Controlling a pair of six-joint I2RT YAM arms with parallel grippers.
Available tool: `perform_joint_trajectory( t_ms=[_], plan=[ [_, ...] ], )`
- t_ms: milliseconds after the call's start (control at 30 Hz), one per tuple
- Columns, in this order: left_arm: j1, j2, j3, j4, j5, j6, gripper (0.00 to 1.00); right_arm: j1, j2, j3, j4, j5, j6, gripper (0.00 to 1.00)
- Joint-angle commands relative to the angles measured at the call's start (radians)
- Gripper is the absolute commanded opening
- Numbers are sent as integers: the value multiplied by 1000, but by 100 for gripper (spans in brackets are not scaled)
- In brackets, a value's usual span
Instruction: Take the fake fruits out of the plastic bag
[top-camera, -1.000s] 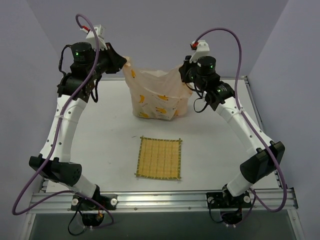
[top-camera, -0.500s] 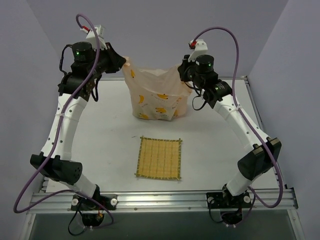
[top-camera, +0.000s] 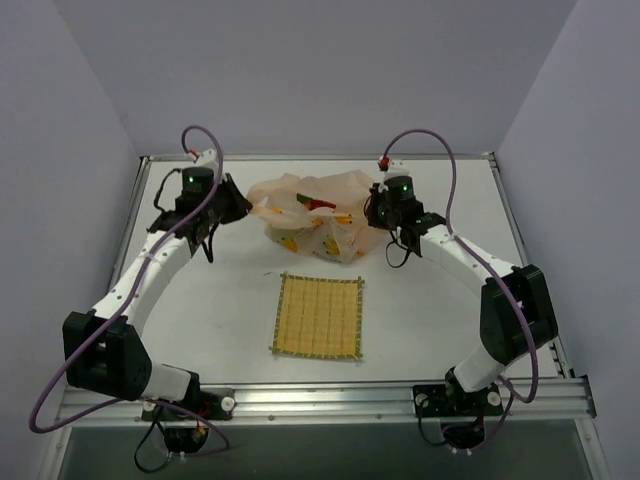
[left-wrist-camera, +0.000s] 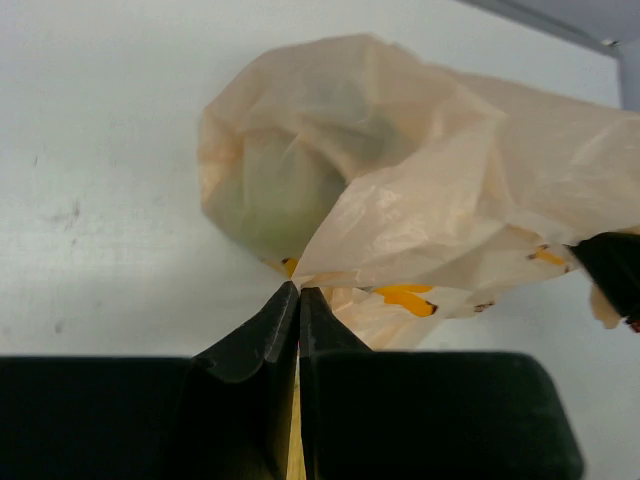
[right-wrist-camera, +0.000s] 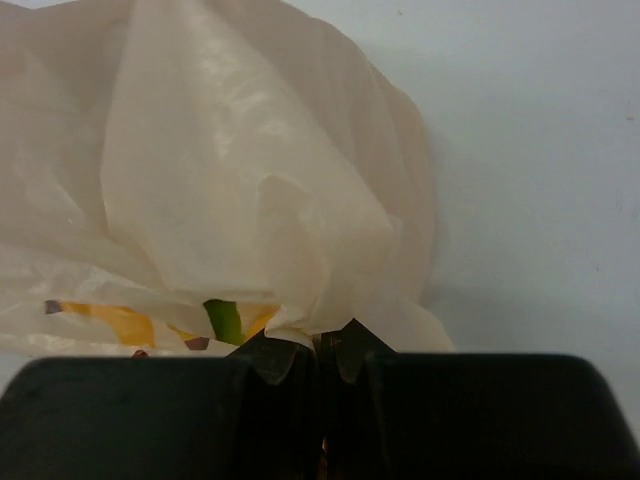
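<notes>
The plastic bag (top-camera: 300, 215) lies slumped on the bench (top-camera: 200, 300), on the far side of the yellow woven mat (top-camera: 318, 316) and apart from it, spreading wider than the mat does. The left fingers (top-camera: 243, 207) meet the bag at the end lying beyond the mat's left edge. The right fingers (top-camera: 372, 210) meet it at the end beyond the mat's right edge. The bag sags on the bench between the two. From above, a red piece (top-camera: 318, 205) shows inside the bag's mouth, on the side away from the mat.

In the left wrist view the left fingers (left-wrist-camera: 288, 300) are clenched tip to tip, with a fold of the bag (left-wrist-camera: 420, 190) caught right at their points. The rest of the film billows away from them over the bench. A greenish round shape (left-wrist-camera: 265, 195) shows through the plastic just past the fingertips. It is probably the pear, though the film blurs it too much to be sure.

In the right wrist view the right fingers (right-wrist-camera: 300, 355) are likewise pressed together, and a gathered pleat of the bag (right-wrist-camera: 230, 170) runs down into the seam between them. An orange printed mark (right-wrist-camera: 100, 318) on the film sits low beside the tips. What shows of the fruits is inside the bag.
</notes>
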Motion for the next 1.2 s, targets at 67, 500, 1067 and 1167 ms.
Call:
perform_joint_trajectory(
  t_ms=[67, 500, 1067, 1167],
  plan=[
    [-25, -9, -134, 154, -151, -76, 2, -17, 89, -35, 184, 48, 25, 0],
    [-176, -189, -179, 125, -175, -43, 69, -20, 12, -80, 173, -12, 37, 0],
    [-401, -305, -500, 405, -291, -195, 92, -20, -11, -114, 167, -58, 85, 0],
    [-399, -205, -451, 519, -313, -173, 97, -20, -17, -124, 167, -67, 85, 0]
  ],
)
